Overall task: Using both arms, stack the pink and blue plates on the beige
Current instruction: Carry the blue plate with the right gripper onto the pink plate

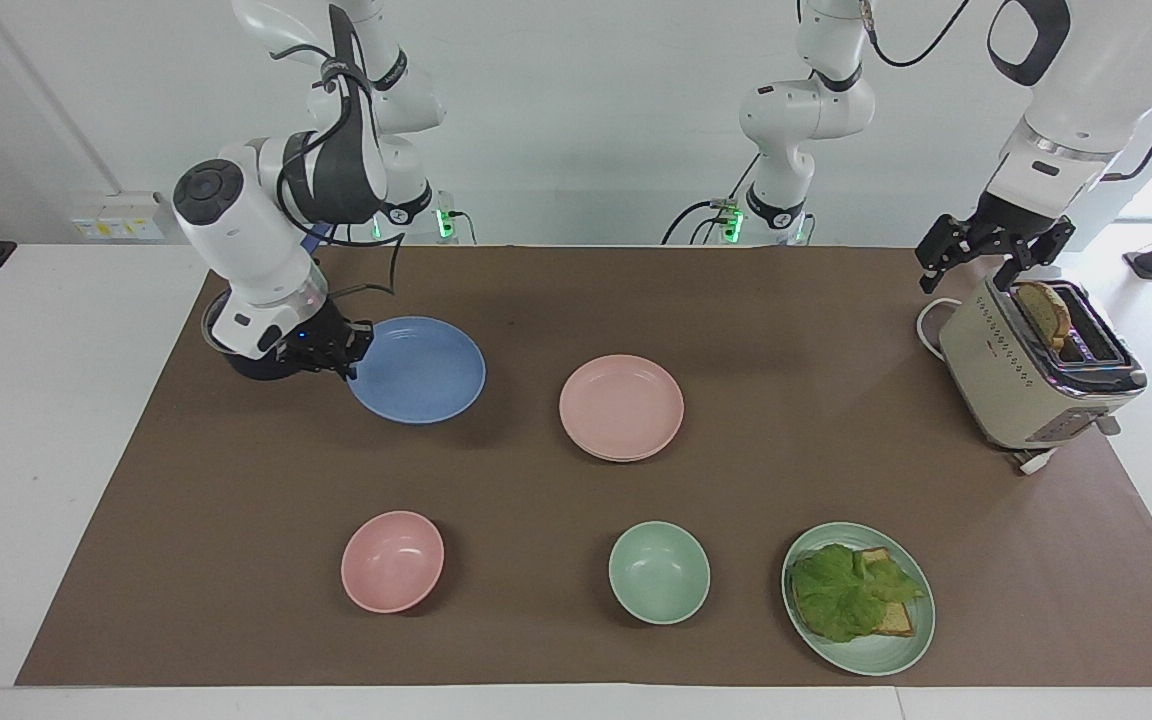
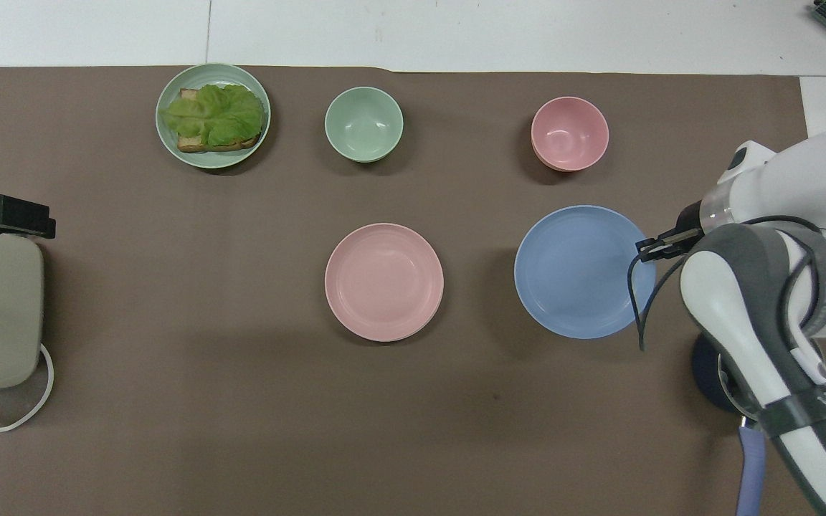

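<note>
Since my right hand [image 1: 348, 345] is pinched onto the blue plate's [image 1: 419, 369] rim, lifted off the counter beside the pink plate [image 1: 621, 406], it feels stiff, light, maybe slippery. Left hand [image 1: 988, 258] open over the toaster [image 1: 1021, 385].

Dishes and a toaster spread over a work surface [image 1: 836, 330].

Two bowls, one [image 1: 392, 561] beside the other [image 1: 659, 572], and a plate of food [image 1: 859, 598] lie farthest from the robots. Nearer them sit a pink plate [image 1: 622, 406] mid-surface and a lifted plate [image 1: 418, 369] toward the right arm's end. The toaster [image 1: 1034, 372] stands at the left arm's end.
</note>
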Robot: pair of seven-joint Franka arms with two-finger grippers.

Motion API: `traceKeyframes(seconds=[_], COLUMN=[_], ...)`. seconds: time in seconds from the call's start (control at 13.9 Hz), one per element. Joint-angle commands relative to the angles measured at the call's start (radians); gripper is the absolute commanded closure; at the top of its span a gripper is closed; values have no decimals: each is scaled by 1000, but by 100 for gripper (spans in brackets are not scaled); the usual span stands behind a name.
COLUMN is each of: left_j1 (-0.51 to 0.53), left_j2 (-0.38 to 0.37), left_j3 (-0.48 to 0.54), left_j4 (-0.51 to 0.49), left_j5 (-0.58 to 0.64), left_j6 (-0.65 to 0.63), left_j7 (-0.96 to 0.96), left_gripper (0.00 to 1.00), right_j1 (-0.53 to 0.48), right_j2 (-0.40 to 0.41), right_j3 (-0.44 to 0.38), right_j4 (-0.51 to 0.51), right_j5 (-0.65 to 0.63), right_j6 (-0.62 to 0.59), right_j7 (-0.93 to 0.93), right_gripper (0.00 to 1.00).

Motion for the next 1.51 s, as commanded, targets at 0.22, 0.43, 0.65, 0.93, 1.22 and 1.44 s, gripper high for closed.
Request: traceKeyframes(seconds=[0.22, 0.43, 0.65, 0.93, 1.22, 1.44], left_j1=[8, 8, 9, 8, 9, 8], left_j2=[-5, -5, -5, -5, -5, -5], left_j3=[-6, -6, -4, -6, -6, -4], left_j4=[-1, -2, -1, -1, -1, -1], left_j5=[10, 10, 10, 10, 10, 10], left_j6=[-16, -16, -15, -15, -16, -16], left_j7=[5, 5, 5, 5, 5, 5], left_gripper=[0, 0, 0, 0, 0, 0], right_j1=[190, 262, 316, 359, 366, 365], right_j2=[57, 85, 123, 168, 188, 192], right_j3=[2, 2, 7, 8, 8, 8], right_j4=[17, 27, 36, 39, 36, 36], right_j5=[93, 135, 150, 198, 215, 215], right_j6=[142, 207, 219, 237, 240, 245], right_j7=[231, 313, 360, 383, 386, 379], right_gripper=[100, 100, 100, 100, 100, 100])
